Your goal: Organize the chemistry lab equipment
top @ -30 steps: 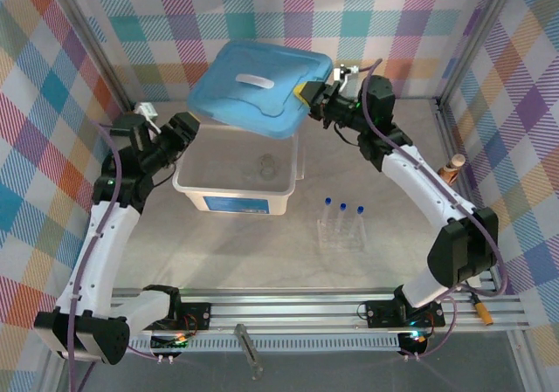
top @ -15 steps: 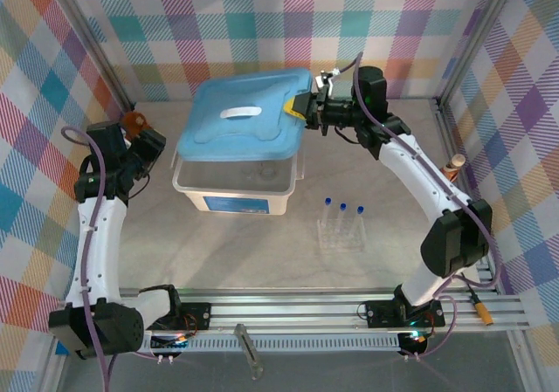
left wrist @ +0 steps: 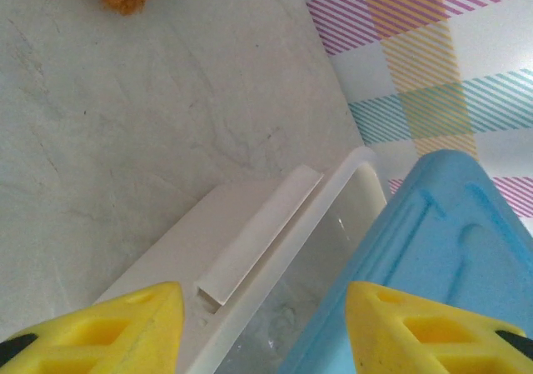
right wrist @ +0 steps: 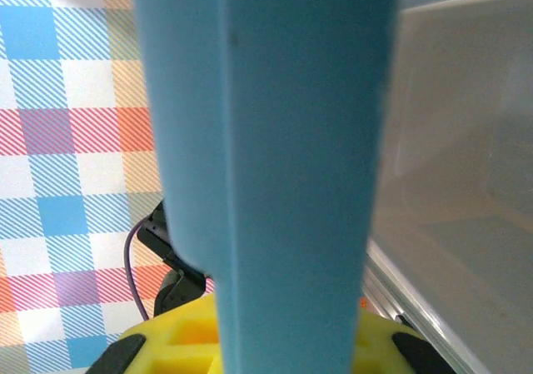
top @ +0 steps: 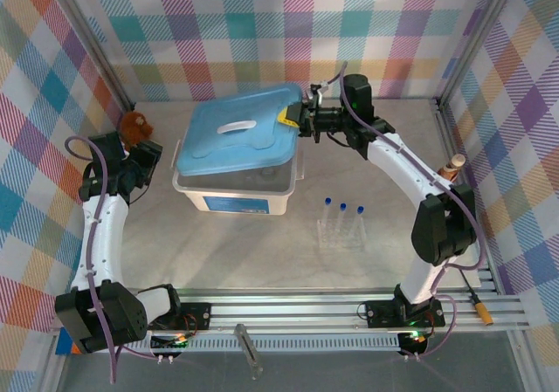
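A blue lid lies tilted over the white bin, covering most of its opening. My right gripper is shut on the lid's right edge; up close, that lid edge runs straight up between the yellow fingers. My left gripper hangs left of the bin, open and empty. Its view looks down past the yellow fingertips onto the bin's rim and the lid's corner. Three blue-capped test tubes stand in a clear rack right of the bin.
A brown teddy bear sits by the left wall, just behind my left gripper. A brown bottle-shaped object leans at the right wall. A thin grey tool lies on the front rail. Bare tabletop stretches in front of the bin.
The right gripper has brought the lid down and leftward over the bin. My left arm has drawn back from the bin to the left, toward the teddy bear.
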You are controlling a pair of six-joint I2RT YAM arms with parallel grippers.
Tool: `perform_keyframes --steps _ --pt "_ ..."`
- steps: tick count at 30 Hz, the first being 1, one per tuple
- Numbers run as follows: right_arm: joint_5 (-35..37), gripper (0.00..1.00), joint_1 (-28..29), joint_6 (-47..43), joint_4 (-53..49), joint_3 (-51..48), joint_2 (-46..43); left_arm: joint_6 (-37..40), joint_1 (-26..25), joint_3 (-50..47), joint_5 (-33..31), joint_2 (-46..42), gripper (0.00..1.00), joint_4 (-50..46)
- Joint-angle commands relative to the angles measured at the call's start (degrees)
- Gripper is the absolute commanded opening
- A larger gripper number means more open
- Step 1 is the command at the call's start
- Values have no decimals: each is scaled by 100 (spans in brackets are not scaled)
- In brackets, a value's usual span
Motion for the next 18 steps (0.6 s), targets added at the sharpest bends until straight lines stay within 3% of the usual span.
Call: perform_keyframes --steps 1,18 --pt "-177 0 139 121 544 93 98 -142 140 -149 60 13 53 258" --pt "-103 0 216 19 573 -273 126 -236 170 -276 99 163 53 528"
